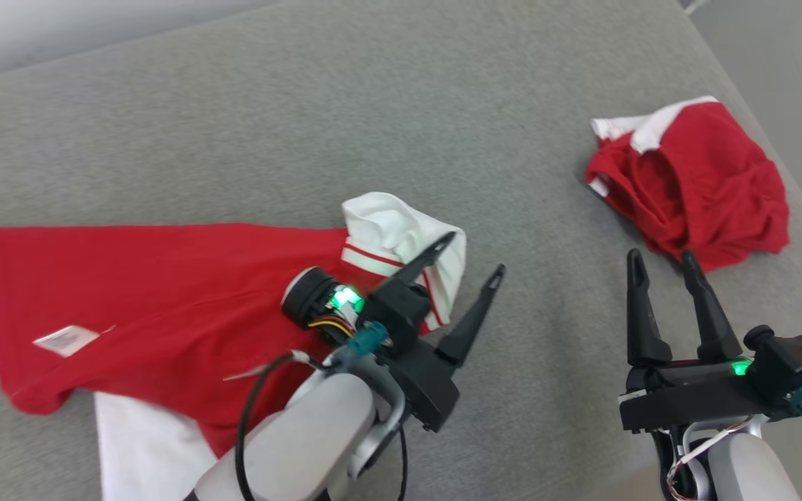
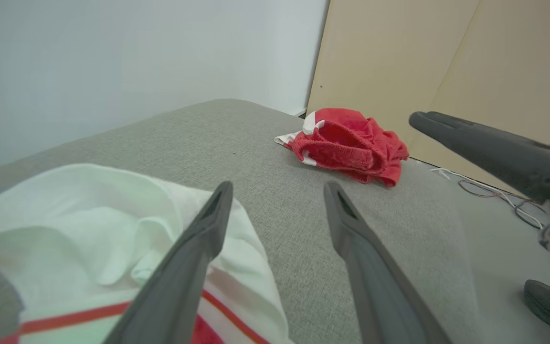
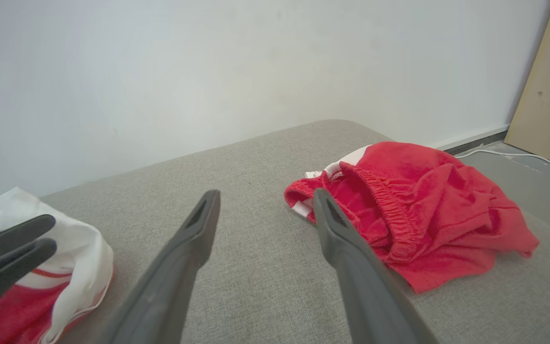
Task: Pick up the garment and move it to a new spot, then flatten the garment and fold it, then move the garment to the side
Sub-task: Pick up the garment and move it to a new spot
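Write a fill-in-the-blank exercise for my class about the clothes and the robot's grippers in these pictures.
The spread-out shirt on the grey cushion is red with ____ sleeves.
The crumpled shorts lie just ahead of the ____ gripper's fingers.
The left gripper and the right gripper are both ____, holding nothing.
Missing words: white; right; open.

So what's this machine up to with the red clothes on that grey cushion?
A two-armed robot is sorting clothes on a grey fabric cushion. A red T-shirt with white sleeves lies mostly spread out, and the left end effector is open at one bunched white sleeve. The right end effector is open too, beside a crumpled pair of red shorts with white trim. Nothing is gripped at this moment.
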Motion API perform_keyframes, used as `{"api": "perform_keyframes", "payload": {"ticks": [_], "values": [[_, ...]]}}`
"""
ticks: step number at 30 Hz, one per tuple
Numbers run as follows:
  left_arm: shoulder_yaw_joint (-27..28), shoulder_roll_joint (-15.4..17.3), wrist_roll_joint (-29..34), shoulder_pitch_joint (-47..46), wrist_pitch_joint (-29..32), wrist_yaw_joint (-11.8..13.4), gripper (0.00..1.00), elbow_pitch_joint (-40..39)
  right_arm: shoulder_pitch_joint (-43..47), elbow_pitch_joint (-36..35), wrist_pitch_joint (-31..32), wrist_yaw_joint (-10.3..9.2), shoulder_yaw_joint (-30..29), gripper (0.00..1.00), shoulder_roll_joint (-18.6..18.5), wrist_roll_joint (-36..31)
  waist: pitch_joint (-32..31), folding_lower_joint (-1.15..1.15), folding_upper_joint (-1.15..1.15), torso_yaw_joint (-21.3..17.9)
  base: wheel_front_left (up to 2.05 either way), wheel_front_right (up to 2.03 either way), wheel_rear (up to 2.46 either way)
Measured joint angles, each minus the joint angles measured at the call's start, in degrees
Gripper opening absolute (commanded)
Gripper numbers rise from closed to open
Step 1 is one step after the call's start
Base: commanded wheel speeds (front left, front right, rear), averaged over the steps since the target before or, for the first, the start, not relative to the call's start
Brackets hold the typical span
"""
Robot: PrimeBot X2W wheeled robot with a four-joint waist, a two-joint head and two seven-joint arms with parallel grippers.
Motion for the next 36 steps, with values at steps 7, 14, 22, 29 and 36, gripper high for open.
{"api": "perform_keyframes", "payload": {"ticks": [7,14,22,29,36], "values": [[-0.8,2.5,2.0,2.8,-1.1,3.2,1.00,-8.4,1.1,-1.3,0.6,0.00,-1.5,1.00,-0.7,-0.6,-2.4,-0.01,-0.01,4.3,0.00,0.00,0.00],[4.2,8.3,2.2,7.6,-2.0,9.4,1.00,-16.7,2.4,-3.0,2.1,0.00,-2.3,1.00,-1.4,-1.1,-4.7,-0.01,-0.01,8.2,0.00,0.00,0.00],[15.6,14.9,0.2,15.2,-3.8,16.0,1.00,-24.1,3.9,-5.3,4.5,0.00,-2.3,1.00,-2.3,-2.1,-7.8,-0.01,-0.01,12.6,0.00,0.00,0.00],[25.5,19.5,-0.5,23.1,-4.0,18.6,1.00,-27.8,6.0,-6.4,6.2,0.00,-1.9,1.00,-3.0,-2.3,-10.3,-0.02,-0.01,15.1,0.00,0.00,0.00],[30.9,21.0,0.9,30.8,-4.2,18.0,1.00,-30.7,7.5,-7.2,7.3,0.00,-1.5,1.00,-3.7,-2.7,-12.0,-0.02,-0.01,16.8,0.00,0.00,0.00]]}}
